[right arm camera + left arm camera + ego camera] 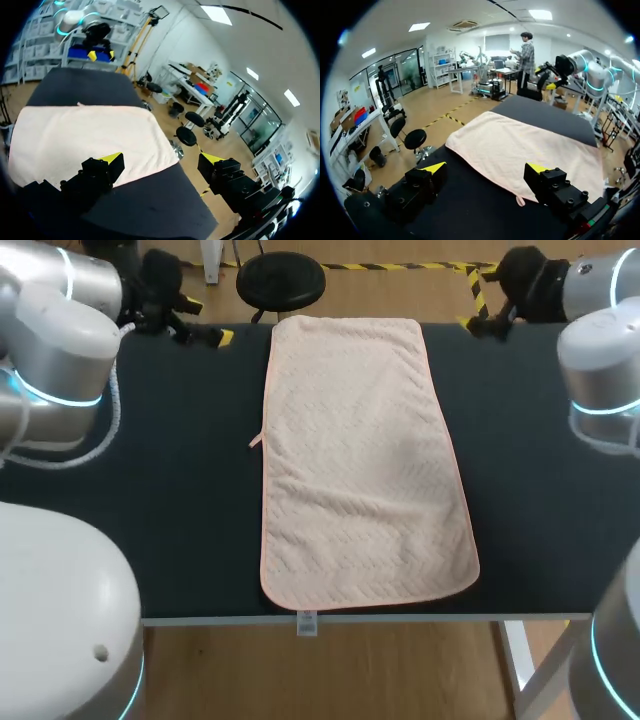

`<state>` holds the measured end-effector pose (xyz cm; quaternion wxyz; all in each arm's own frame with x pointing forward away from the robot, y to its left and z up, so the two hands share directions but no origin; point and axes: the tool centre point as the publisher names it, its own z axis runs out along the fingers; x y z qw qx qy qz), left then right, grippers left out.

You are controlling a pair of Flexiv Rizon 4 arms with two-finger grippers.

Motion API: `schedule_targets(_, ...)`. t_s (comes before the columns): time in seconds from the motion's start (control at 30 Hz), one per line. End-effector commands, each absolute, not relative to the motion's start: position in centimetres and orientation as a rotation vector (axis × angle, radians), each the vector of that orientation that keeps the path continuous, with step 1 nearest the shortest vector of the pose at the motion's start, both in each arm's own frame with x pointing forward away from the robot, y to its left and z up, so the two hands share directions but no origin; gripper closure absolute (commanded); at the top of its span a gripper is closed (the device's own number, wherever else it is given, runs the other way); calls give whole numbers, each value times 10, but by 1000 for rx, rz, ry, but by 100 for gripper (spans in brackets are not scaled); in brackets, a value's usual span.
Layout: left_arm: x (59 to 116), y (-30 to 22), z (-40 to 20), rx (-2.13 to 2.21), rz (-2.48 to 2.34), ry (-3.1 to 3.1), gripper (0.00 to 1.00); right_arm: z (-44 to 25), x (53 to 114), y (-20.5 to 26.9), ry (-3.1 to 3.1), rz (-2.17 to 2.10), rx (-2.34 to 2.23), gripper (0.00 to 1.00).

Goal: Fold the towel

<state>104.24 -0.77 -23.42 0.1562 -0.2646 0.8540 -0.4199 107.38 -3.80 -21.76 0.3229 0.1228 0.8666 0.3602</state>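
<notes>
A pale pink towel (pixel 360 460) lies flat and unfolded along the middle of the dark table (pixel 180 490), reaching from the far edge to the near edge. My left gripper (pixel 200 332) hovers open at the far left, apart from the towel's far left corner. My right gripper (pixel 487 322) hovers open at the far right, beside the far right corner. In the left wrist view the towel (pixel 520 150) spreads ahead of my left gripper (pixel 487 168). In the right wrist view the towel (pixel 85 137) lies ahead of and beside my right gripper (pixel 160 160). Nothing is between either pair of fingers.
A small loop tag (pixel 256 441) sticks out from the towel's left edge. A white label (pixel 306 621) hangs at the table's near edge below the towel. Bare dark tabletop lies on both sides of the towel.
</notes>
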Motion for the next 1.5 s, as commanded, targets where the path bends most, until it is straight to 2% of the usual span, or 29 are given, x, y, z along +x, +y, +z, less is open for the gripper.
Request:
schedule_targets(0.03, 1041, -1, -225, -90, -91, 3092, 0, -206, 1068, -45, 2721, 313, -254, 0)
schedule_targets(0.43, 1041, -1, -225, -90, -91, 3092, 0, -206, 1068, -45, 2721, 313, -254, 0)
schedule_targets(0.73, 1031, -47, -270, 54, 219, 3233, 0, -218, 1047, -13, 2844, 130, -80, 0)
schedule_targets(1.13, 1007, -64, -321, 25, 268, 3267, 0, -274, 1012, -8, 2908, -28, 31, 0)
schedule_targets(1.5, 990, -78, -342, -39, 193, 3234, 0, -310, 999, -4, 2958, 71, 80, 0)
